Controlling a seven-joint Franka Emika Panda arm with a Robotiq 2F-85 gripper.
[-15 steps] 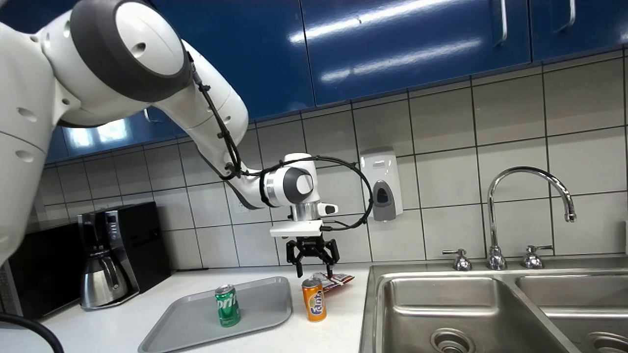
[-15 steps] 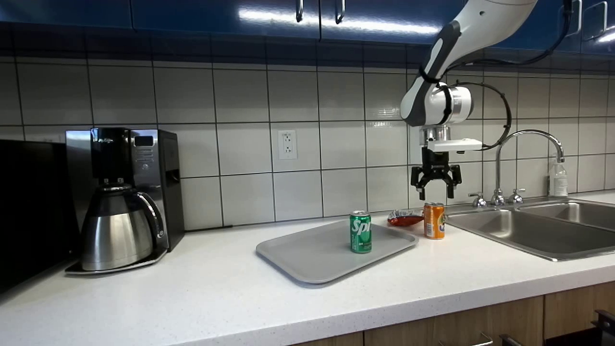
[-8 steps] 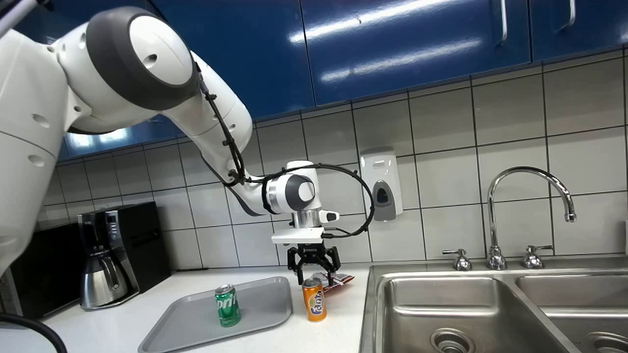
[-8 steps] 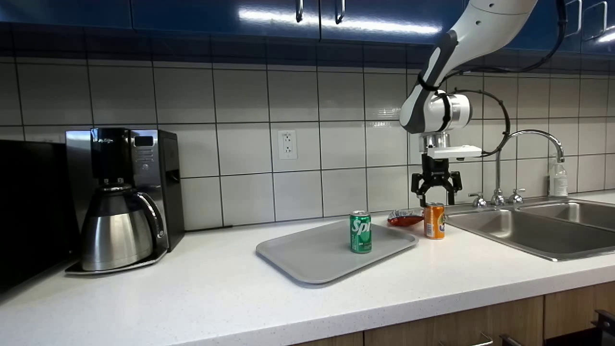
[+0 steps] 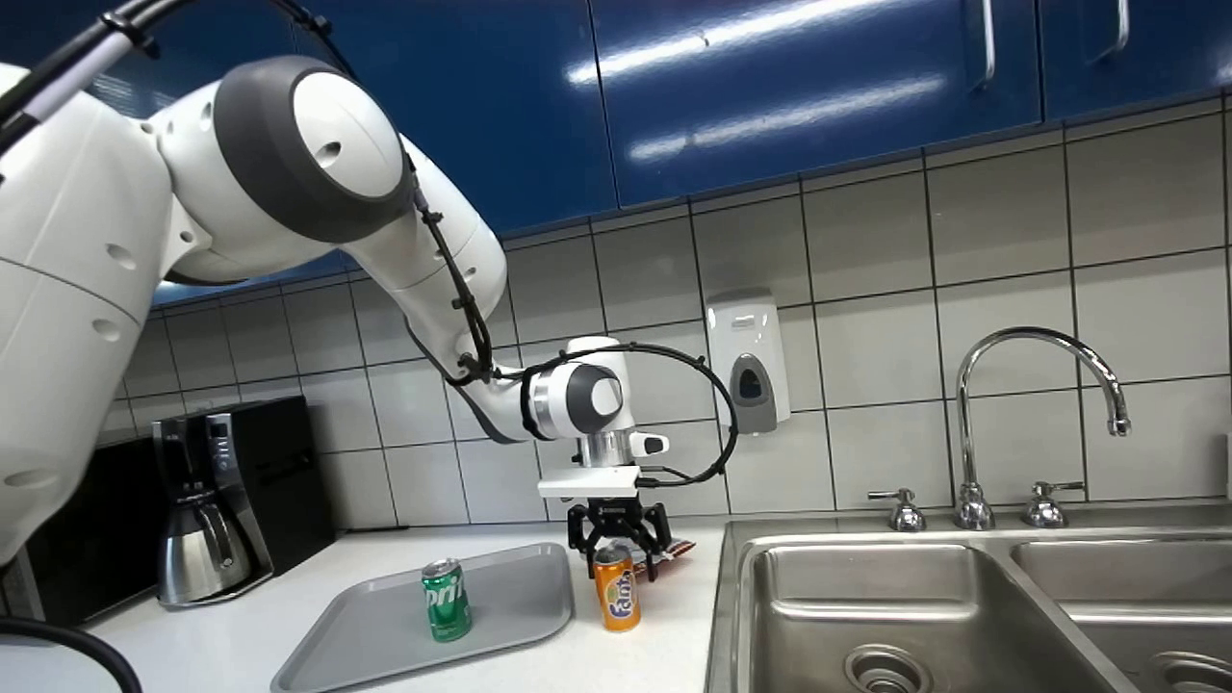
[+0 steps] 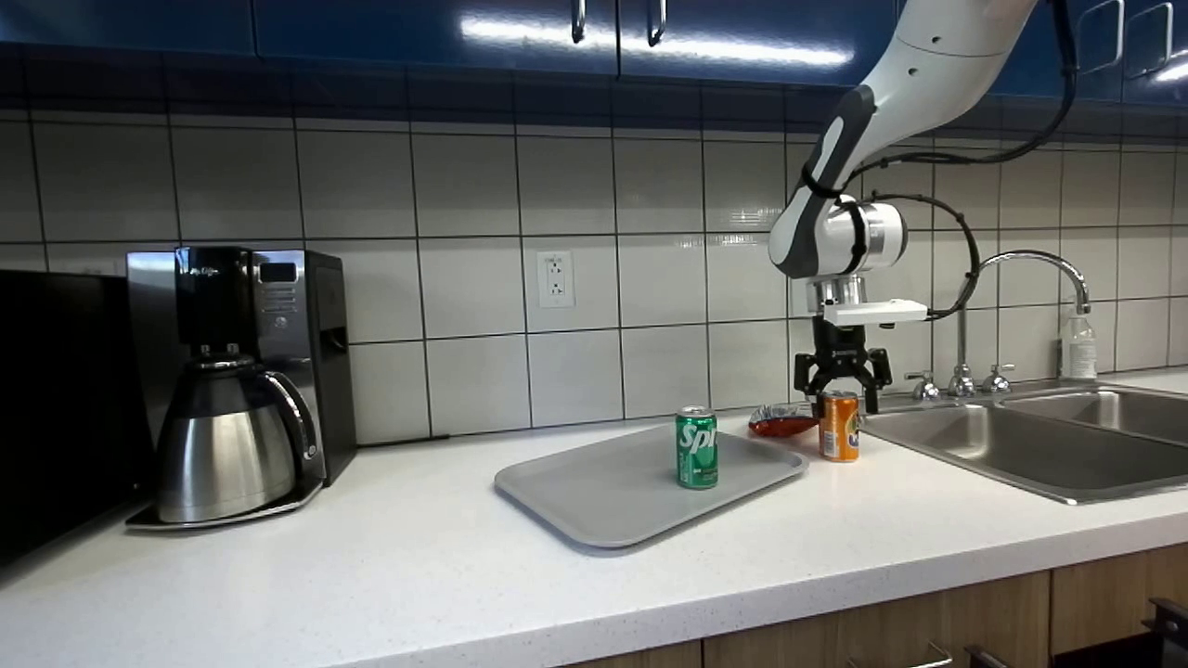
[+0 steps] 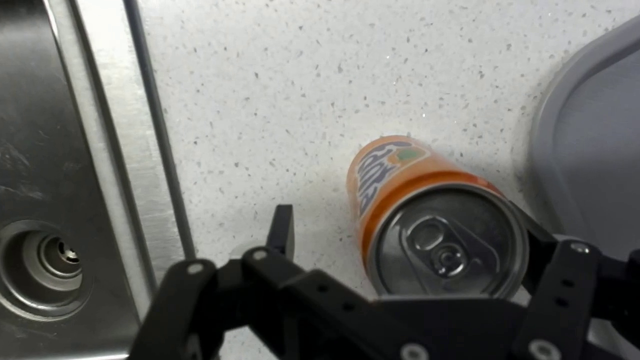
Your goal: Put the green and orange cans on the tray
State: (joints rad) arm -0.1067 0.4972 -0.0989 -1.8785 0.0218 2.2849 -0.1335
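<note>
About half done, I judge. Green Sprite can [image 6: 696,449] upright on gray tray [image 6: 594,482]: done. Orange Fanta can [image 6: 840,429] upright on surface [image 6: 390,575], between tray and sink [image 5: 734,602]: not yet. My tool [image 5: 621,567] hangs over it, jaws wide, either side of can's top, holding nothing; contact, can't tell. Remaining: grip, lift, place on tray.

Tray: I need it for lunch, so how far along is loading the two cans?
Done: the green can stands on the tray. In hand: open jaws at the orange can, nothing gripped; the wrist view shows a gap beside it. Left: gripping it and moving it from counter to tray.
</note>
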